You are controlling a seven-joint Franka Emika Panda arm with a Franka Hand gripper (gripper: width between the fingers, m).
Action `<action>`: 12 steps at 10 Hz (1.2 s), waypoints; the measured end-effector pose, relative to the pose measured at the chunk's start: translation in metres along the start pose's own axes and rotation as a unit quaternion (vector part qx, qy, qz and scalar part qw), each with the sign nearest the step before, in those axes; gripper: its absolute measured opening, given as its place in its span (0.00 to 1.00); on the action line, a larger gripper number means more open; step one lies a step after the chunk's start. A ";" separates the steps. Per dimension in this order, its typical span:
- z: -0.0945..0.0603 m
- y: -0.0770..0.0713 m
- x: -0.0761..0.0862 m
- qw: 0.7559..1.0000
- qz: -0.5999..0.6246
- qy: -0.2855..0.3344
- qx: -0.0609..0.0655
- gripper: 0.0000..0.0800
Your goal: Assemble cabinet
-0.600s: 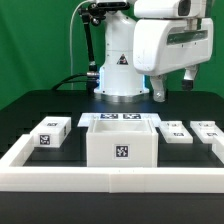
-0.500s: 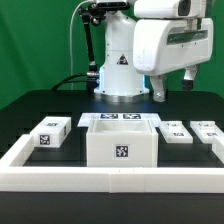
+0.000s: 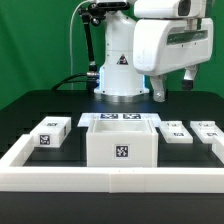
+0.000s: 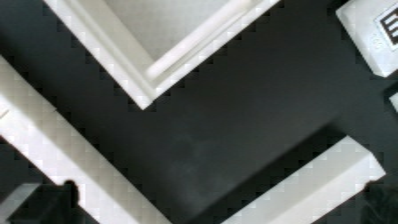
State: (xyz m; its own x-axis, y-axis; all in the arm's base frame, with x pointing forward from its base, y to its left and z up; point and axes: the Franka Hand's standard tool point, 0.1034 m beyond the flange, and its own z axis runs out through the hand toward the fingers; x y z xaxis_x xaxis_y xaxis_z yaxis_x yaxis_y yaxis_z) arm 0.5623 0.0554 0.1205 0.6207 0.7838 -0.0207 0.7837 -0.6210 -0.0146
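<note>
Cabinet point(image 3: 121, 143): open box at table centre, inside the rail point(image 3: 110, 179), small blocks point(image 3: 48, 133) lying either side. Gripper point(image 3: 172, 84): raised well behind; fingers spread wide open. Step: likely opening approach. Next: staying raised well behind.

Bright, even light washes detail from the white cabinet point(image 3: 121, 142) against the dark matte surface point(image 3: 30, 105), shadows are faint and soft, and the wrist view is coarse, grainy and slightly blurred.
</note>
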 end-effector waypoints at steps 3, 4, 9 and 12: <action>0.003 -0.001 -0.001 0.999 -0.037 0.010 -0.012 1.00; 0.008 -0.003 -0.010 0.995 -0.100 0.008 -0.020 1.00; 0.011 0.002 -0.020 0.987 -0.160 -0.006 -0.019 1.00; 0.018 0.007 -0.026 0.967 -0.250 0.016 -0.053 1.00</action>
State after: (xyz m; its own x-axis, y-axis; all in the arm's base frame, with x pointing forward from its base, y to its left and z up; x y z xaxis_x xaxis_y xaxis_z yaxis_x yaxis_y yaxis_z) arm 0.5511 0.0309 0.1030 0.1633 0.9865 -0.0069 0.9828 -0.1621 0.0880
